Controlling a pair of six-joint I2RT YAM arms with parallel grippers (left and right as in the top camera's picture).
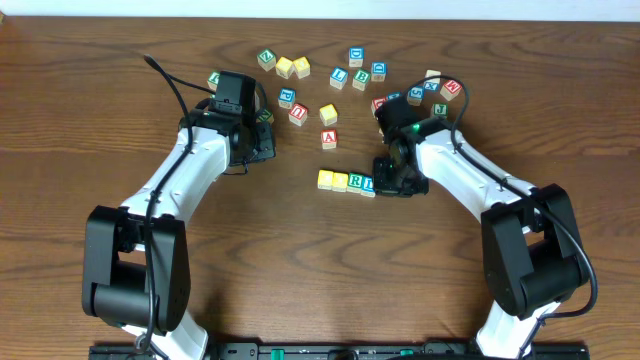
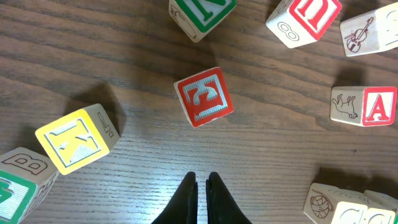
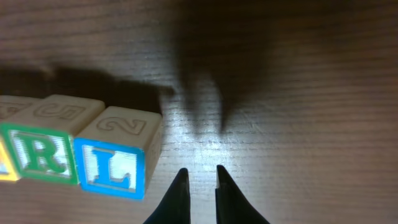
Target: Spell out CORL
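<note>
Four-cube row point(image 1: 347, 182), overhead: two yellow cubes point(image 1: 325, 179), R cube point(image 1: 357, 182) and L cube point(image 1: 369, 185) sit side by side, touching, mid-desk point(image 1: 300, 290).
Right arm point(image 1: 460, 175), overhead: its tip is just right of the L cube.
Left arm point(image 1: 190, 170), overhead: its tip is well left of the row.
Loose cubes point(image 1: 345, 75), overhead: scattered on the far side.
Left jaws, left wrist: pressed together and empty, near side of a red cube point(image 2: 203, 96); yellow K cube point(image 2: 78, 138) is to the left.
Right jaws, right wrist: almost pressed together, pinching nothing, just right of the L cube point(image 3: 112, 163) and apart from it.

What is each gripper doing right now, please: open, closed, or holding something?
Left gripper: closed, holding nothing.
Right gripper: almost closed, holding nothing.
</note>
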